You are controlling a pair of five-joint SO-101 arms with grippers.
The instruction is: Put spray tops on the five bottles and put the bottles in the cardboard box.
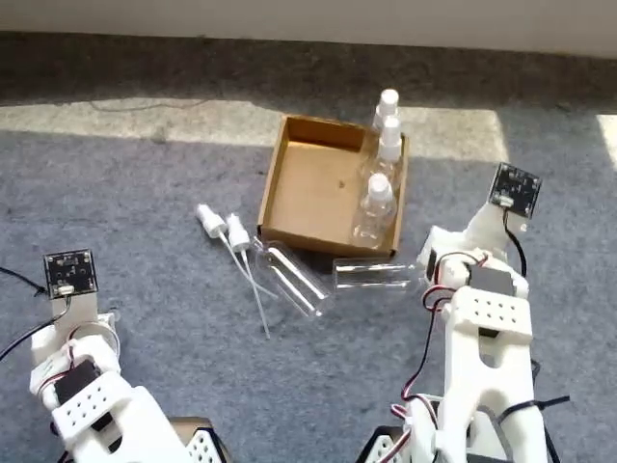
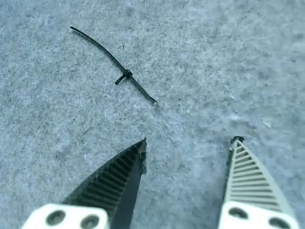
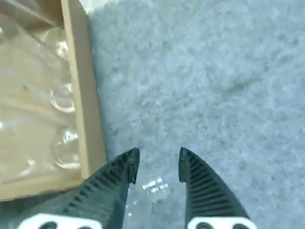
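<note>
A grey carpeted surface (image 1: pixel 174 174) covers the whole work area. In the high view the white right arm (image 1: pixel 487 328) comes in from 5 o'clock and the white left arm (image 1: pixel 82 376) from 8 o'clock, well apart from each other.

The shallow brown cardboard box (image 1: pixel 313 183) sits open just above centre, towards 12 o'clock. Three clear plastic bottles with white spray tops fitted stand in a row against its 3 o'clock wall: one at the far corner (image 1: pixel 386 121), one at mid-wall (image 1: pixel 388 149) and one at the near corner (image 1: pixel 376 207).

Two more clear bottles lie capless on the carpet just outside the box's 6 o'clock wall. One (image 1: pixel 371 273) lies level at 5 o'clock of the box, and the other (image 1: pixel 294 275) lies slanted at 7 o'clock.

Two loose white spray tops (image 1: pixel 210 220) (image 1: pixel 238 234) lie side by side at 8 o'clock of the box. Their thin dip tubes trail towards 5 o'clock.

The right gripper (image 3: pixel 158 150) hangs beside the box's outer wall with its jaws narrowly parted. A clear threaded bottle neck (image 3: pixel 155 186) shows in the gap, and I cannot tell whether the jaws touch it.

The left gripper (image 2: pixel 189 140) is spread wide over bare carpet and holds nothing. A thin black cable tie (image 2: pixel 116 67) lies just beyond its fingertips.
</note>
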